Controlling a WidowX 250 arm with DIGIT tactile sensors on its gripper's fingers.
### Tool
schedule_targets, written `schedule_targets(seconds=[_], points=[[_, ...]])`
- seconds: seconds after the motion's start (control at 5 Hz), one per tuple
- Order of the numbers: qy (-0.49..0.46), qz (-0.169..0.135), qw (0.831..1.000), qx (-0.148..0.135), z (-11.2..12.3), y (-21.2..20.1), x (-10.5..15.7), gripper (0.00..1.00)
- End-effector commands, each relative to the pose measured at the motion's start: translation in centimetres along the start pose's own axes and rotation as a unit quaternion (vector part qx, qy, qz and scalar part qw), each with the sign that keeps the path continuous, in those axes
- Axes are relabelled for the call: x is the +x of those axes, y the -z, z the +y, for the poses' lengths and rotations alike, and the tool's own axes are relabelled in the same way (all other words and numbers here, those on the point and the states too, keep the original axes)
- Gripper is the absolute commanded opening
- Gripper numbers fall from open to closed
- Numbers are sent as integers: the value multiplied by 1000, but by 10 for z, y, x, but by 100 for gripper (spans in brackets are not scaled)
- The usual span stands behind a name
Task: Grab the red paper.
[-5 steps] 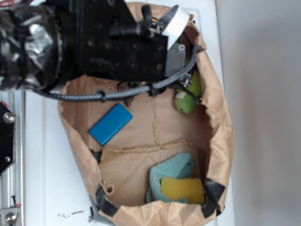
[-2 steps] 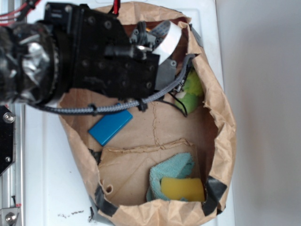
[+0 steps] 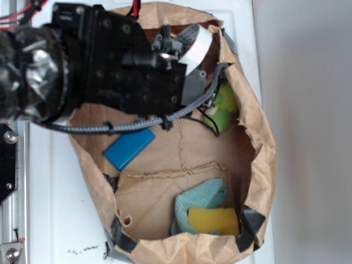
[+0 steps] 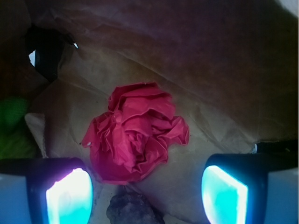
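The red paper (image 4: 135, 133) is a crumpled rosette-like wad lying on the brown bag floor, seen in the wrist view just ahead of my gripper (image 4: 147, 196). The two glowing pads (image 4: 70, 198) stand wide apart with the wad's near edge between and beyond them, not touched. A dark rock (image 4: 131, 210) lies right below the wad, between the pads. In the exterior view the black arm (image 3: 110, 66) covers the bag's upper part, so the red paper and the fingers are hidden there.
The brown paper bag (image 3: 258, 159) surrounds everything. Inside lie a blue block (image 3: 129, 147), a green toy (image 3: 223, 107), a teal cloth (image 3: 201, 201) and a yellow sponge (image 3: 213, 220). The bag wall (image 4: 196, 56) rises close behind the wad. Green stuff (image 4: 14, 126) sits at the left.
Since a second ago the arm has shifted down and left in the exterior view, deeper over the bag; in the last half second nothing has moved.
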State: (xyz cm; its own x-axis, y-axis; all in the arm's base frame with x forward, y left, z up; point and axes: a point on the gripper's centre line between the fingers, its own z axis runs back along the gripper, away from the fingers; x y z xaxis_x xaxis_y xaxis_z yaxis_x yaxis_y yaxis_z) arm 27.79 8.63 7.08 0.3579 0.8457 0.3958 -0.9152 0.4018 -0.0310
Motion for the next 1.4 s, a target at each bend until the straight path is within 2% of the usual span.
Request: schedule_targets(seconds=[0.0, 0.2, 0.4, 0.6, 0.8, 1.0, 1.2], points=[[-5, -17, 999, -34, -4, 11, 8, 100], [-15, -26, 999, -30, -17, 22, 9, 100], [-13, -31, 999, -32, -20, 24, 6, 100], [-19, -49, 998, -31, -26, 30, 5, 100], [-20, -51, 998, -28, -24, 32, 4, 0], [-19, -70, 997, -31, -23, 31, 2, 0], [25, -101, 993, -64, -23, 29, -1, 0]])
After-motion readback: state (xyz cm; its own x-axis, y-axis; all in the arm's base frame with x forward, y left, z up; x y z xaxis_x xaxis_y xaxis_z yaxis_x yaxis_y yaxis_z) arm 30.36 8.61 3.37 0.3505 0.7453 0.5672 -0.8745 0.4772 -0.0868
